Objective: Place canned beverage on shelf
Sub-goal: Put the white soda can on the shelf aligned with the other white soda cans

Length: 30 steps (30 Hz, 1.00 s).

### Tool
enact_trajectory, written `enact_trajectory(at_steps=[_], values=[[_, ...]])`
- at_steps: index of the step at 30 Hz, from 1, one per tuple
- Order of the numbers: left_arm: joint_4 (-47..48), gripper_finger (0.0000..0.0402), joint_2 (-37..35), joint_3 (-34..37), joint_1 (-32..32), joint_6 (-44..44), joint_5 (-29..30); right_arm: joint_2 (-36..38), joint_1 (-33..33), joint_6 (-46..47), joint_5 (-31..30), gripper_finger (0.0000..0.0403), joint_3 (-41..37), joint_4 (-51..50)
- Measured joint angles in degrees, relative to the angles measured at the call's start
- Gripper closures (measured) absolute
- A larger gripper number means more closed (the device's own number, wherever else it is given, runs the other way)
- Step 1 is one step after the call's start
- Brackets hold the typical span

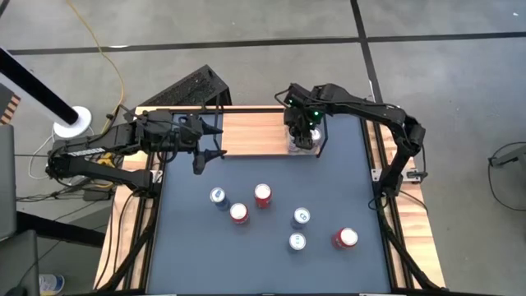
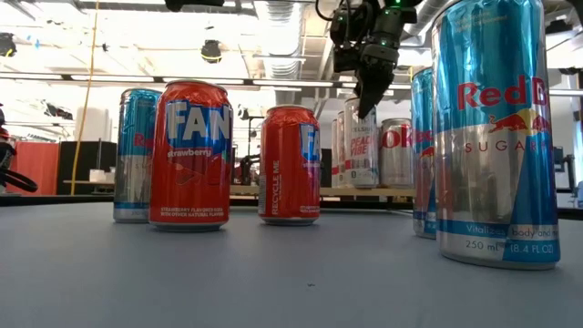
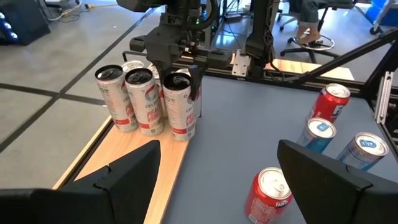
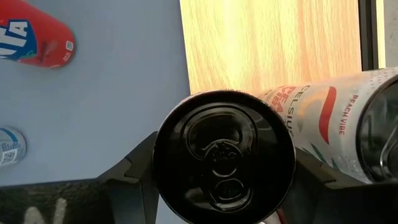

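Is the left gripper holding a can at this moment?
No. In the left wrist view the left gripper stands open with nothing between its fingers, well short of the cans on the shelf.

Bright overhead lighting; soft shadows, near cans point(image 2: 492, 128) loom distorted.

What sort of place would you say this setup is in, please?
Probably a robotics lab or workshop rather than a shop or kitchen. The low view shows an open industrial ceiling with exposed ducting; the left wrist view shows a rolling office chair on bare concrete, and a yellow cable trails across the floor beside the table.
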State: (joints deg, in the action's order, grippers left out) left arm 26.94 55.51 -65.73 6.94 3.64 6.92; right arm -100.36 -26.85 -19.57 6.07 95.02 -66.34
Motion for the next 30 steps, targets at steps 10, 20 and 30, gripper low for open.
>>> enact_trajectory(at_steps=[10,20,30], values=[[-0.9,0.0089,0.0,0.0,0.0,0.0,0.0,-0.1,-0.3,0.2,-1.2,0.015,0.4,-0.6],[-0.8,0.0089,0.0,0.0,0.0,-0.1,1.2,-0.2,-0.3,0.2,-3.2,0.0098,2.3,-1.4],[-0.8,0.0089,0.0,0.0,0.0,-0.1,1.3,-0.2,-0.3,0.4,-3.2,0.0097,2.4,-5.3]])
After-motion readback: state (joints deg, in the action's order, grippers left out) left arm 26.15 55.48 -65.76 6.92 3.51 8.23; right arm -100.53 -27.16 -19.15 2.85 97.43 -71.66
